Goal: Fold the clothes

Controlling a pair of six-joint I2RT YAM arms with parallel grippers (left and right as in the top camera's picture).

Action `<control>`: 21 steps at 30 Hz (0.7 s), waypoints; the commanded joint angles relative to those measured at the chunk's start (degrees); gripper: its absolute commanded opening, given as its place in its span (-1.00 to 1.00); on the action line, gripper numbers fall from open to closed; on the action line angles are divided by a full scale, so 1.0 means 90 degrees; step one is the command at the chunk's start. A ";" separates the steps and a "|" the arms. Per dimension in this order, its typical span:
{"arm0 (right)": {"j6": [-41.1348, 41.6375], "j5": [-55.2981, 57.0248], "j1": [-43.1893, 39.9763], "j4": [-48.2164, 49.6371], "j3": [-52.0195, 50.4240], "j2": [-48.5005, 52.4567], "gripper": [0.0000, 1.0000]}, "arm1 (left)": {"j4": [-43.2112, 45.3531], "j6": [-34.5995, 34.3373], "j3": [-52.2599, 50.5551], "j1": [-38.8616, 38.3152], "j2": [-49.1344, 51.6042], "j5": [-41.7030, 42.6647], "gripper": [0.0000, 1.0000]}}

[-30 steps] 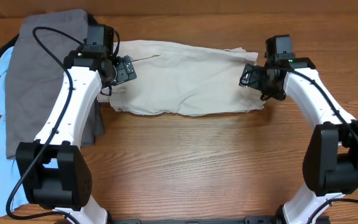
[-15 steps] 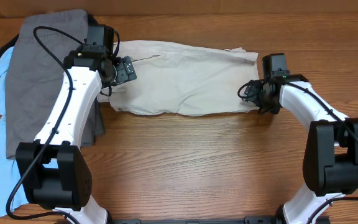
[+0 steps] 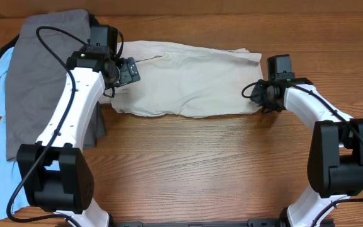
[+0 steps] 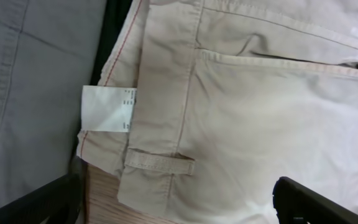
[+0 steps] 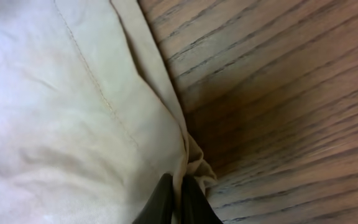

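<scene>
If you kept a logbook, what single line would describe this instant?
phase: grasping | left gripper: open, over khaki shorts waistband | right gripper: shut on shorts' edge

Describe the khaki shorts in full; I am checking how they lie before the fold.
The khaki shorts are light beige woven cloth, spread flat across the wooden table, mildly wrinkled. The waistband end, with a belt loop, a white label and red stitching, lies beside the grey garment, under the open left gripper. At the other end the right gripper is shut on a bunched hem edge.
</scene>
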 commanded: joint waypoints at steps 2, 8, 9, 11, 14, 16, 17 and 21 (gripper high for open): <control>0.0124 -0.0022 -0.0658 -0.0321 0.0066 0.0092 -0.92 | 0.0032 0.0097 0.0095 -0.0104 0.0015 0.0075 1.00; -0.0525 -0.0566 -0.1642 -0.0583 0.0109 0.0005 -0.92 | 0.0053 0.0097 0.0095 -0.0189 0.0015 0.0075 1.00; -0.0707 -0.0809 -0.1758 -0.0583 0.0109 0.0005 -0.92 | 0.0058 0.0097 0.0095 -0.0211 0.0015 0.0075 1.00; -0.1093 -0.1365 -0.1970 -0.0605 0.0109 0.0005 -0.92 | 0.0075 0.0097 0.0095 -0.0248 0.0017 0.0075 1.00; -0.1370 -0.1685 -0.2038 -0.0719 0.0126 -0.0017 -0.92 | 0.0078 0.0097 0.0095 -0.0279 0.0019 0.0080 1.00; -0.1464 -0.1695 -0.2023 -0.0889 0.0245 -0.0066 -0.92 | 0.0075 0.0097 0.0095 -0.0284 0.0019 0.0121 1.00; -0.1511 -0.1688 -0.1996 -0.1044 0.0372 -0.0112 -0.92 | 0.0073 0.0097 0.0095 -0.0284 0.0019 0.0177 1.00; -0.1610 -0.1668 -0.1996 -0.1651 0.1078 -0.0318 -0.55 | 0.0032 0.0097 0.0095 -0.0267 0.0019 0.0413 1.00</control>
